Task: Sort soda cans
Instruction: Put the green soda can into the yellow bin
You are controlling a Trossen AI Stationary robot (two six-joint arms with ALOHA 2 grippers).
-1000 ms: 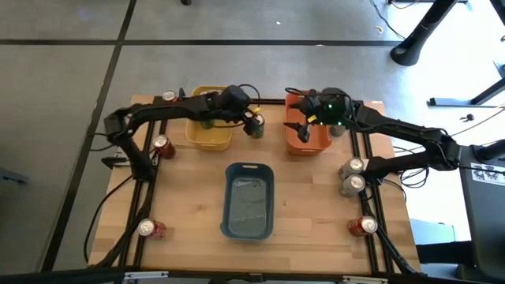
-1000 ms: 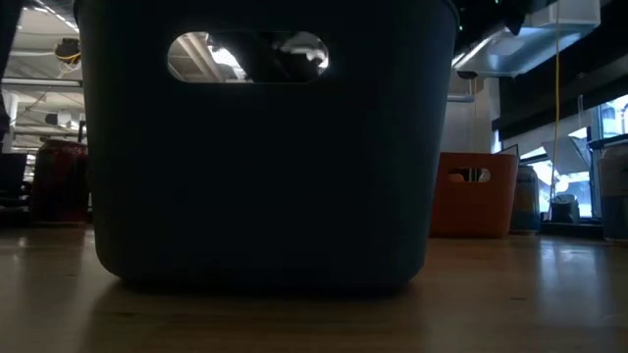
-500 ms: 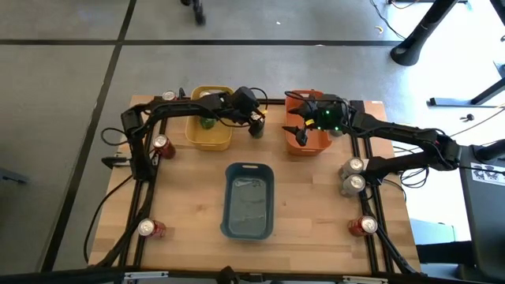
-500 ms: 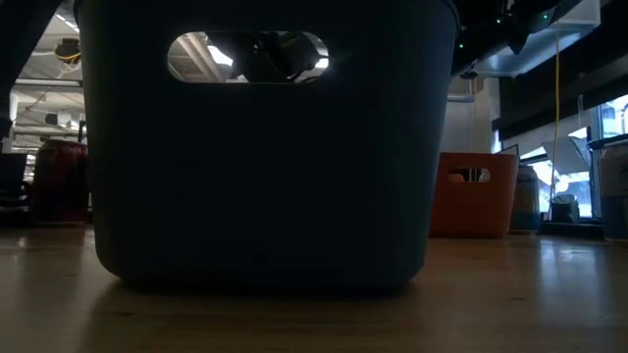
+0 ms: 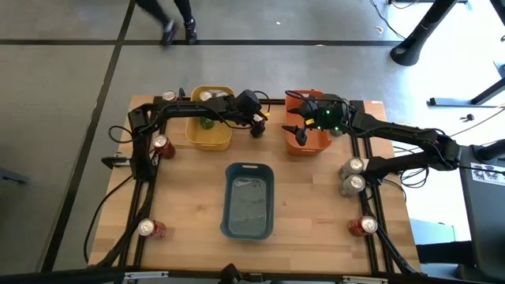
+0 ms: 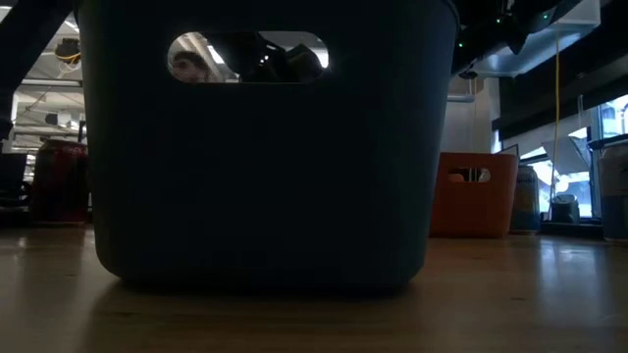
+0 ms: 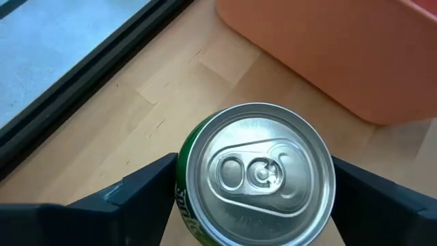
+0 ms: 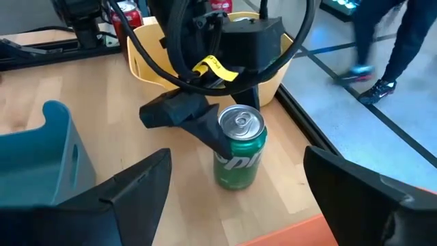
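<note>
A green soda can (image 5: 257, 131) stands upright on the table between the yellow bin (image 5: 210, 136) and the orange bin (image 5: 306, 145). My left gripper (image 5: 256, 125) reaches over the yellow bin and is shut on this can (image 7: 256, 171). My right gripper (image 5: 300, 130) hovers open over the orange bin, facing the can (image 8: 239, 154) without touching it. Another green can (image 5: 207, 122) lies in the yellow bin. Red cans (image 5: 162, 146) (image 5: 150, 229) (image 5: 363, 226) and silver-grey cans (image 5: 353, 167) (image 5: 353, 184) stand near the table's sides. My left gripper pinches the green can by its side wall just below the rim (image 7: 183, 198), one finger (image 7: 147, 188) on each side. The fingers come slanting down from the yellow bin's side (image 8: 205, 130). The can stands upright with its base on the table.
The blue-grey bin (image 5: 268, 175) sits at the table's middle and fills most of the low view (image 6: 265, 176). The orange bin (image 6: 473, 194) shows behind it. Black rails (image 5: 142, 189) run along both sides. A person's legs (image 5: 177, 22) pass beyond the far edge.
My left arm's elbow has swung in toward the table's far edge, and its gripper has shifted slightly right, over the green can. The can has stayed where it stood. A person has walked into view beyond the far edge.
</note>
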